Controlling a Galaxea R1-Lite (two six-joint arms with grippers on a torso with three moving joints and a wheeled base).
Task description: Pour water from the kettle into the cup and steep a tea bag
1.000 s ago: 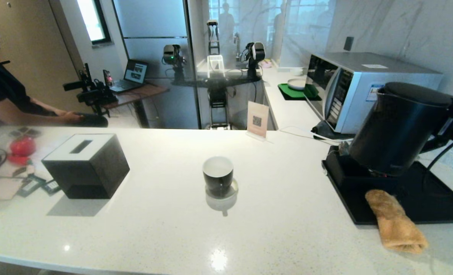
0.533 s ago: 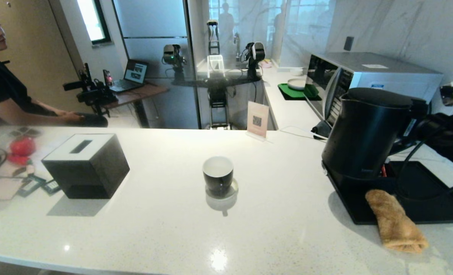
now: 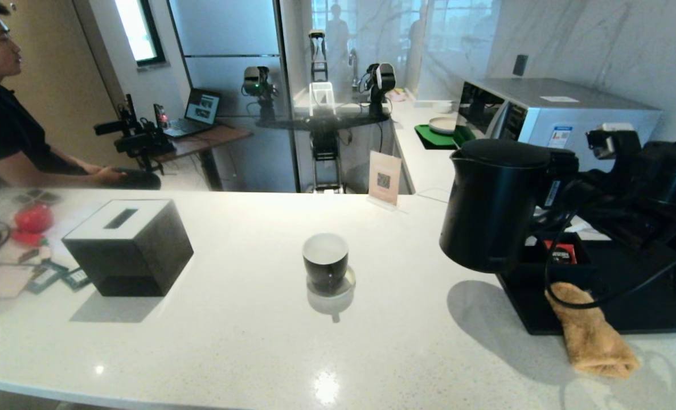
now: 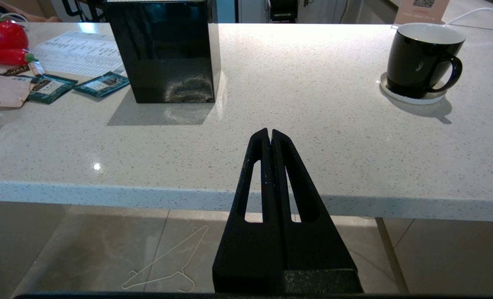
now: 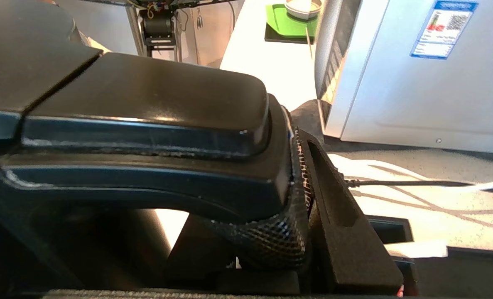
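The kettle (image 3: 494, 205) is black. The cup (image 3: 326, 262) is black outside and white inside. The table (image 3: 246, 336) is white with tiny specks. Beside the kettle, the tray (image 3: 645, 307) is black and the cloth (image 3: 591, 333) is tan.

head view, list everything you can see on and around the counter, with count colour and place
kettle: 1, matte black, held in the air right of the cup, above the counter by the tray's left end
cup: 1, black outside, white inside, mid-counter on a coaster
coaster: 1, white, under the cup
box: 1, black with a slotted pale top, left of the cup
tray: 1, black, right side of the counter
cloth: 1, tan, rolled, over the tray's front edge
microwave: 1, silver, behind the tray
sign: 1, pale card, back edge
packets: 2, teal, far left
person: 1, black shirt, behind the counter at left
right gripper: shut on the kettle's handle
left gripper: shut, parked low before the counter's front edge
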